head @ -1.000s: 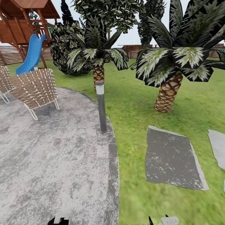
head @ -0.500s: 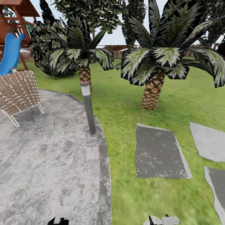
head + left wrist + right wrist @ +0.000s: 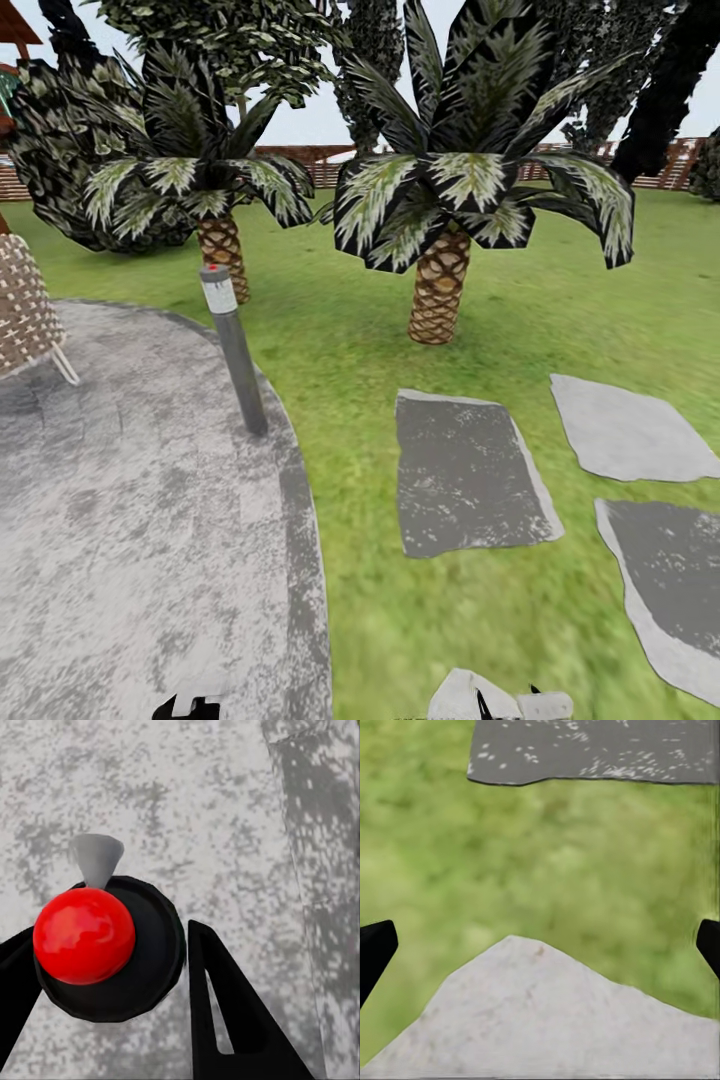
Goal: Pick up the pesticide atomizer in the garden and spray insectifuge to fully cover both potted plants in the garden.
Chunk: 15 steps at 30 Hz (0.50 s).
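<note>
A: The whole head view has swung right: the post and palms sit further left, the slide is gone, and more stones show. That is the camera turning, not the things.

B: So the robot is on its way, searching the garden?

A: I'd say so. No potted plants in sight.

B: The tools?

A: Left tool spread over paving, the red-topped atomizer between its fingers. Right tool wide apart, empty. Next: keep turning till the potted plants appear.

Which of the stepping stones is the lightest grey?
The stone farthest right on the lawn, behind the others. It is pale grey; the middle stone and the near right one are dark, speckled grey.
</note>
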Motion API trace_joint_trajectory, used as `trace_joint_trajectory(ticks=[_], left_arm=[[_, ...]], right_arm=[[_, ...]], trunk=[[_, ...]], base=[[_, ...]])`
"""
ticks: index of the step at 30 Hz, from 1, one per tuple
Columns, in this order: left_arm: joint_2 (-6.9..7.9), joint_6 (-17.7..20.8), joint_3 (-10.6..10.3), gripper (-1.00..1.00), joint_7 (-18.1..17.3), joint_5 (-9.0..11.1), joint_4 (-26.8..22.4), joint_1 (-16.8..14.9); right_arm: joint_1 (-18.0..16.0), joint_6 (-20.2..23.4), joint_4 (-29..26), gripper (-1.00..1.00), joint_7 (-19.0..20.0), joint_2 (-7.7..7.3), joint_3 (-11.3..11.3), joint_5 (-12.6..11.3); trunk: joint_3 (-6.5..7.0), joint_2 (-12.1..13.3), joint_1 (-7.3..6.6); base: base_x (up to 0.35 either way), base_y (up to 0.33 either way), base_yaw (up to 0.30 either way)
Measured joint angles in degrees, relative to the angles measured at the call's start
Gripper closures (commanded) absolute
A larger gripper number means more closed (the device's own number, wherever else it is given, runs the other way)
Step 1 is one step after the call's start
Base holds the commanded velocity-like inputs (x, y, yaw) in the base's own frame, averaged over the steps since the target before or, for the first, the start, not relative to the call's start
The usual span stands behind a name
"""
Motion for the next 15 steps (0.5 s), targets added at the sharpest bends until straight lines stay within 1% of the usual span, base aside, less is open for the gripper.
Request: trace_joint_trajectory(ticks=[15], left_arm=[[0.05,0.0,0.0,1.0,0.0,0.0,0.0,0.0]], right_arm=[[0.0,0.0,0.0,-1.0,0.0,0.02,0.0,0.0]], trunk=[[0.0,0.0,0.0]], base=[[0.0,0.0,-0.3]])
